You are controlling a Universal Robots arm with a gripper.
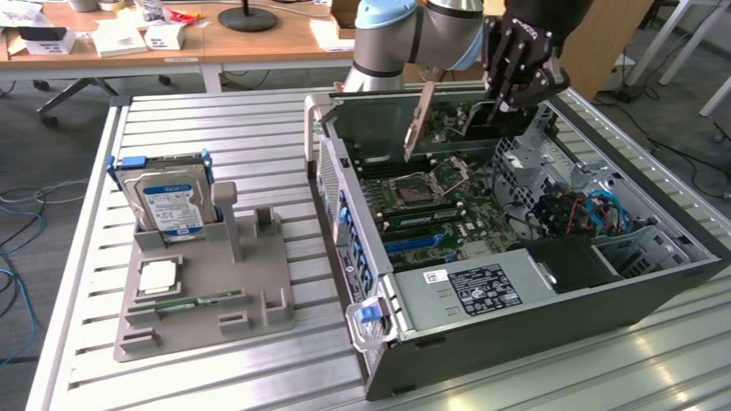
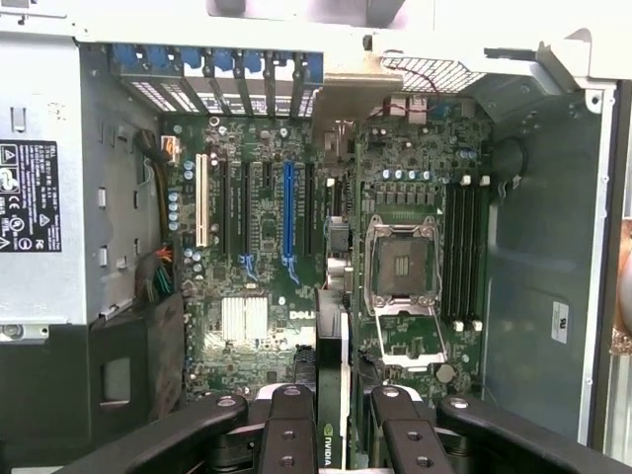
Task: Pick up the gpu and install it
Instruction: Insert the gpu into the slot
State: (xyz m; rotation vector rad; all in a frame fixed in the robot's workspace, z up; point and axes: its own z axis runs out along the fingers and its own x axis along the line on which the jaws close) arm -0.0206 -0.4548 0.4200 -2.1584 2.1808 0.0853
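Tool [image 1: 499, 104] clamps upright gpu [image 1: 419, 120]: thin dark card with long silver end bracket.

**Arm posed overhead, end effector clamped**
The silver and light-blue jointed robot arm [image 1: 400, 34] points its black linkage-type end effector [image 1: 508, 101] downward. Both black fingers [image 2: 286, 425] press on opposite faces of the gpu [image 1: 417, 120], a thin dark circuit card with a silver end bracket, gripped edge-on.
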